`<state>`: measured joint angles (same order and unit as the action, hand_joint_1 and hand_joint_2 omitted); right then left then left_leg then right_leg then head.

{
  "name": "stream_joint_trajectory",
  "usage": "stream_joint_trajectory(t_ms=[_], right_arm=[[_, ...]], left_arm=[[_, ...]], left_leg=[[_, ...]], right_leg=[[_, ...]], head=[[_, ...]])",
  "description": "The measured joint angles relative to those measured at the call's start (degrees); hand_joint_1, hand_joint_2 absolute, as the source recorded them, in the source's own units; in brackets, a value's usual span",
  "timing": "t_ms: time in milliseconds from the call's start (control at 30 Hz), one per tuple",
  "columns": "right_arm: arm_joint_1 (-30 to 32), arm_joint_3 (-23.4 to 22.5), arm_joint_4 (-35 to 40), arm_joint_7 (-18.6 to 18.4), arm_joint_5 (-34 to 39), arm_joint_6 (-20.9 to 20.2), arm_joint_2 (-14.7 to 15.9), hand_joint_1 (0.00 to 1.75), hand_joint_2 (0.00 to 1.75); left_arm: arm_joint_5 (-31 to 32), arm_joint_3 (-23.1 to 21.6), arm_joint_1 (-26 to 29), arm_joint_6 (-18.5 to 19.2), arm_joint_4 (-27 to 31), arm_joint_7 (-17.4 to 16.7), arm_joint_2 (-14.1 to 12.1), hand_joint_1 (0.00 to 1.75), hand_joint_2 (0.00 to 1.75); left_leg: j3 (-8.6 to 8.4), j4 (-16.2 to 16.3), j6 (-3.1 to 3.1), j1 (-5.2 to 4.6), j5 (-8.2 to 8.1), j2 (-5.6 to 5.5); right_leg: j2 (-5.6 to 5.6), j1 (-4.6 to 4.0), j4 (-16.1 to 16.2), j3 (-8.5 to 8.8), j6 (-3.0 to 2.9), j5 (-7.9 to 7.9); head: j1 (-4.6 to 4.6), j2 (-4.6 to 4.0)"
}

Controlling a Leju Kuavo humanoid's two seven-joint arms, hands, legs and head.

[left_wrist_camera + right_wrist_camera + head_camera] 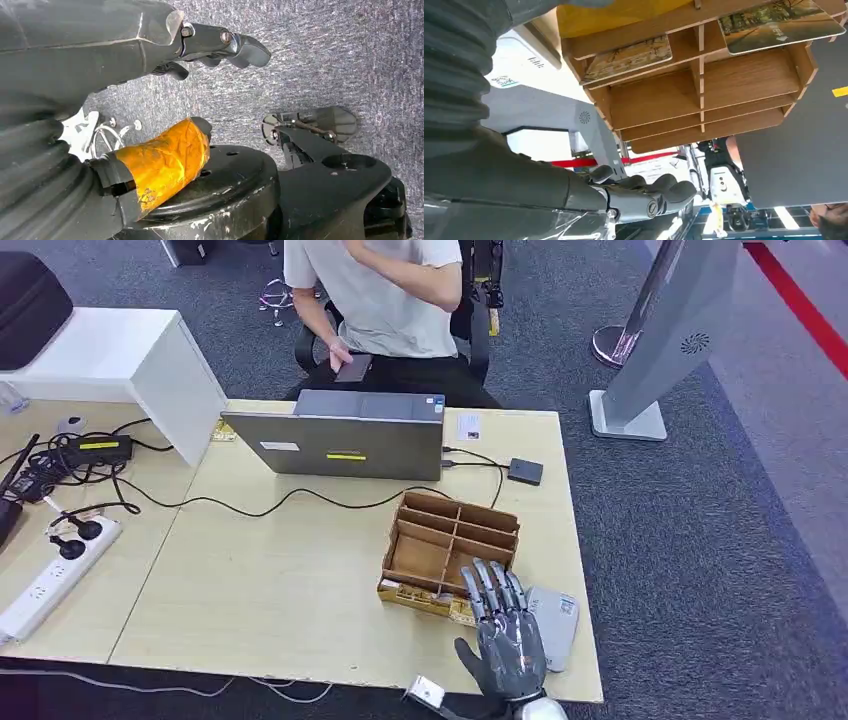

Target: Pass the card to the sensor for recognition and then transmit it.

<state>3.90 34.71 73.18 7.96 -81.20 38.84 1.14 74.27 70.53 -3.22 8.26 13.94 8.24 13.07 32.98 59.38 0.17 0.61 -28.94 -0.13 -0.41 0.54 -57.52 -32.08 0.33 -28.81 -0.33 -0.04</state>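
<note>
Right hand [508, 632] at lower centre-right of the head view, fingers spread and extended toward the wooden box [449, 551], holding nothing. Fingertips reach over the near edge of the box; contact with the box or a card cannot be confirmed. In the right wrist view, same hand [644, 197] low in the frame, fingers loosely together and empty, with the box [704, 95] above it.

Left hand [210, 45] in the upper part of the left wrist view, hanging over grey carpet, fingers slightly curled with nothing in them; whether fully closed cannot be told.

Cards: two picture cards lie in the box compartments nearest the hand, one [631, 57] at upper centre and one [781, 22] at upper right of the right wrist view. Not yet lifted.

Small dark device [525, 471], cabled to the laptop [340, 445], sits on the table [250, 580] above and right of the box in the head view; likely the sensor, not certain. Grey flat pad [555, 625] lies just right of the hand at the table's near edge; purpose unclear. Person seated behind the laptop at top centre.

Progress, judged: early stage. No card grasped, none presented to the sensor, none handed on. Remaining: pick a card from the box, carry it to the sensor, hold for recognition, then pass it on.
</note>
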Motion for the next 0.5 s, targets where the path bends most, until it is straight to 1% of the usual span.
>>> stream_joint_trajectory(t_ms=[200, 433, 467, 500], right_arm=[[-0.73, -0.33, -1.44, 0.92, 0.54, 0.00, -0.94, 0.00, 1.75], [-0.92, -0.52, -2.49, 1.05, 0.81, 0.00, -1.51, 0.00, 1.75], [-0.94, -0.52, -2.64, 1.05, 0.81, 0.00, -1.53, 0.03, 1.75], [-0.94, -0.52, -2.78, 1.05, 0.81, 0.00, -1.55, 1.75, 1.75]], left_arm=[[0.13, 0.00, -0.02, 0.04, 0.00, 0.00, 0.00, 0.00, 1.75], [0.13, 0.00, -0.03, 0.04, 0.00, 0.00, 0.02, 0.00, 1.75], [0.13, 0.00, -0.03, 0.04, 0.00, 0.00, 0.02, 0.00, 1.75], [0.13, 0.00, -0.03, 0.04, 0.00, 0.00, 0.02, 0.00, 1.75]], left_leg=[[0.00, 0.00, 0.00, 0.00, 0.00, 0.00], [0.00, 0.00, 0.00, 0.00, 0.00, 0.00], [0.00, 0.00, 0.00, 0.00, 0.00, 0.00], [0.00, 0.00, 0.00, 0.00, 0.00, 0.00]], right_leg=[[0.00, 0.00, 0.00, 0.00, 0.00, 0.00], [0.00, 0.00, 0.00, 0.00, 0.00, 0.00], [0.00, 0.00, 0.00, 0.00, 0.00, 0.00], [0.00, 0.00, 0.00, 0.00, 0.00, 0.00]], head=[[0.00, -0.02], [0.00, 0.00], [0.00, -0.02], [0.00, 0.00]])
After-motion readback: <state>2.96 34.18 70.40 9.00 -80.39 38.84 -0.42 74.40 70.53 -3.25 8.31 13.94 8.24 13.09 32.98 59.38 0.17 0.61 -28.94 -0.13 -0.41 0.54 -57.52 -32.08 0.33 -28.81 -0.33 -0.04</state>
